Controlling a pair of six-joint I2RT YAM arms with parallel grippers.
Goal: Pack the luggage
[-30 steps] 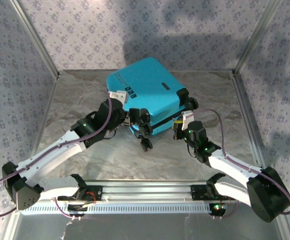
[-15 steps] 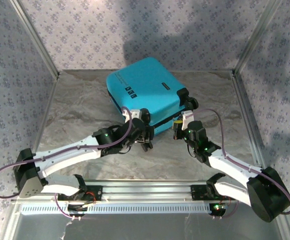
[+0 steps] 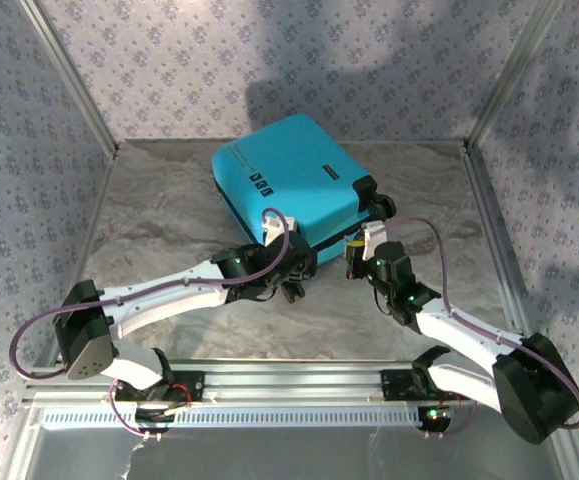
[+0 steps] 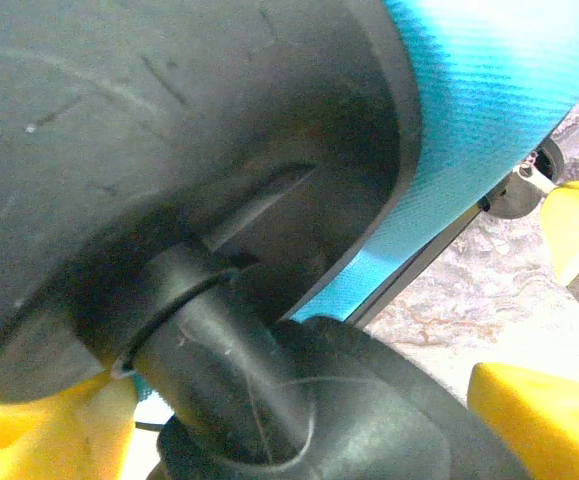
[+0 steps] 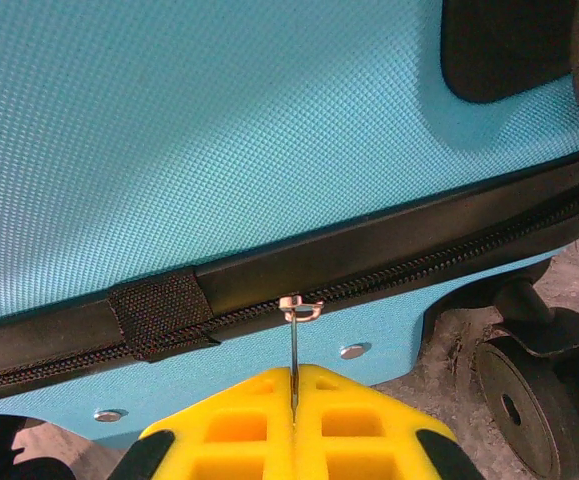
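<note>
Top external view: a stone-patterned grey table with aluminium rails fills the floor of the cell. Toward its back centre, the turquoise hard-shell suitcase lies flat and zipped shut, its corners rounded and small label stickers on its lid.

The white left arm stretches across to the suitcase's near corner. There the left gripper sits at a black caster wheel. In the left wrist view its yellow fingers stand spread wide on either side of that wheel's smooth, rounded plastic housing. Whether they press on it cannot be told.

The right gripper meets the suitcase's near right edge. The right wrist view shows the shell's fine woven-looking grain, a second wheel on the table, and a black zipper running along a rubbery band, crossed by a fabric tab. The ribbed yellow fingertips are pinched together on the thin metal zipper pull, hanging from its small ring.
</note>
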